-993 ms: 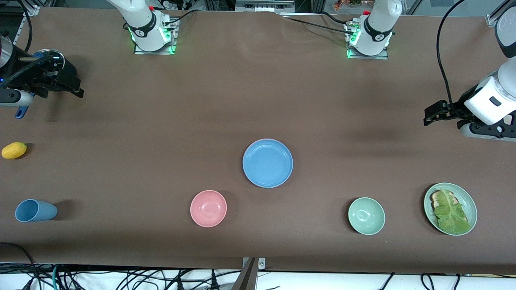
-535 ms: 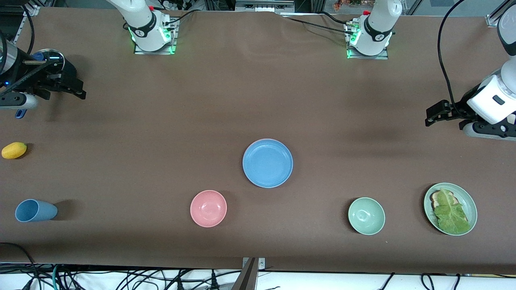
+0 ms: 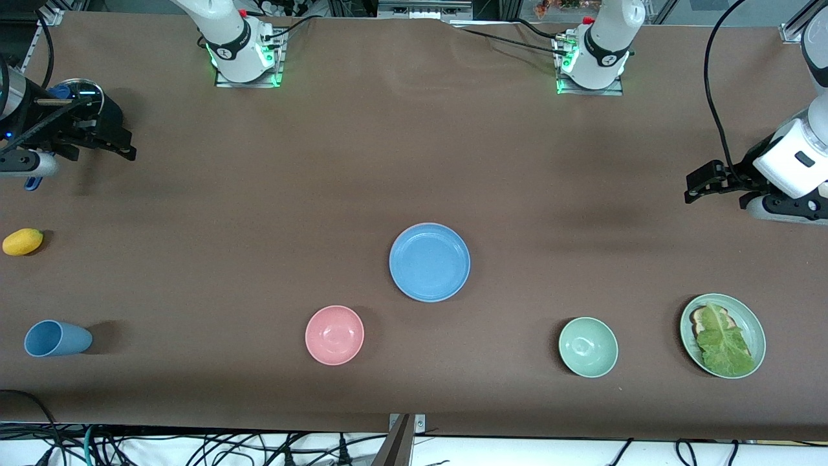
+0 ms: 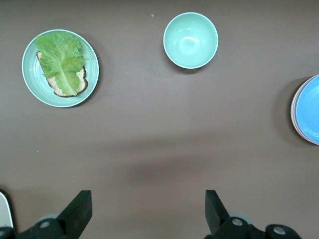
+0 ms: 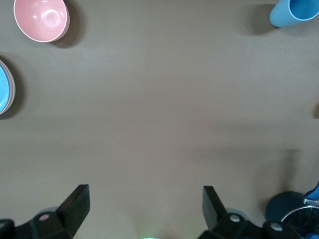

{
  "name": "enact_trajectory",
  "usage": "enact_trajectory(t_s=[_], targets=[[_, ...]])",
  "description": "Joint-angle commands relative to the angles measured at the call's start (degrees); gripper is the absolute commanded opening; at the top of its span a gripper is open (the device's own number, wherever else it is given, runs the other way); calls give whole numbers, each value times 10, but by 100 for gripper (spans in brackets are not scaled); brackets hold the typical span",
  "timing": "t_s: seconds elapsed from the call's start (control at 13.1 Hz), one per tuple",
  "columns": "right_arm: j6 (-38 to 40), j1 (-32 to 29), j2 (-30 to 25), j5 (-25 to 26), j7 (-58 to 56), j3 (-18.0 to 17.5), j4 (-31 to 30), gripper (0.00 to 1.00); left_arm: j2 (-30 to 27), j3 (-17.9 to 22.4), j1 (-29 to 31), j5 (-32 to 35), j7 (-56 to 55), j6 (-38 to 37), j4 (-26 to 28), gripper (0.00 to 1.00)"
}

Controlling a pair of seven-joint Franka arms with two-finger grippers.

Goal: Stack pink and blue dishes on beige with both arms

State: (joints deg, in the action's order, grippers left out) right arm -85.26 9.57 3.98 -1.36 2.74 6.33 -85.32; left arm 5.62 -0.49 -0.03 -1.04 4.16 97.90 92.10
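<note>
Two grippers hang with jaws apart and empty. All positions below are given relative to the blue plate point(image 3: 429, 262).

1. Task items. The blue plate lies flat near the middle of the table point(image 3: 414, 142). No pink or beige plate lies separately anywhere on the table. In the left wrist view a thin pinkish edge point(image 4: 292, 117) shows under the blue rim. The likely reading is that the pink and beige plates lie beneath it, but the beige one cannot be confirmed.

2. Grippers. The left gripper point(image 3: 702, 182) is over bare table, well apart from the blue plate, toward the left arm's end. The right gripper point(image 3: 119, 145) is over the right arm's end, equally far off.

3. Other items. The pink bowl point(image 3: 334, 334) sits near the blue plate, nearer the front camera. The green bowl point(image 3: 588, 347) and the lettuce plate point(image 3: 750, 317) are toward the left arm's end. The blue cup point(image 3: 57, 338) and a yellow fruit point(image 3: 22, 241) are toward the right arm's end.

4. Step in hand, as judged: stand clear and verify. Hold both grippers high and away from the blue plate. Check that its rim sits level and centred on whatever lies below. If it is offset, correct it by gripping the rim from two sides, one arm each.
</note>
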Motion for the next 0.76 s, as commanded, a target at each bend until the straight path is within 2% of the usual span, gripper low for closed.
enact_trajectory(t_s=[0.0, 0.69], targets=[[-1, -6, 0, 7, -4, -4, 5, 100, 2, 0, 3, -10, 11, -4, -10, 100], [-3, -10, 0, 3, 2, -4, 5, 100, 2, 0, 3, -6, 7, -4, -10, 100]])
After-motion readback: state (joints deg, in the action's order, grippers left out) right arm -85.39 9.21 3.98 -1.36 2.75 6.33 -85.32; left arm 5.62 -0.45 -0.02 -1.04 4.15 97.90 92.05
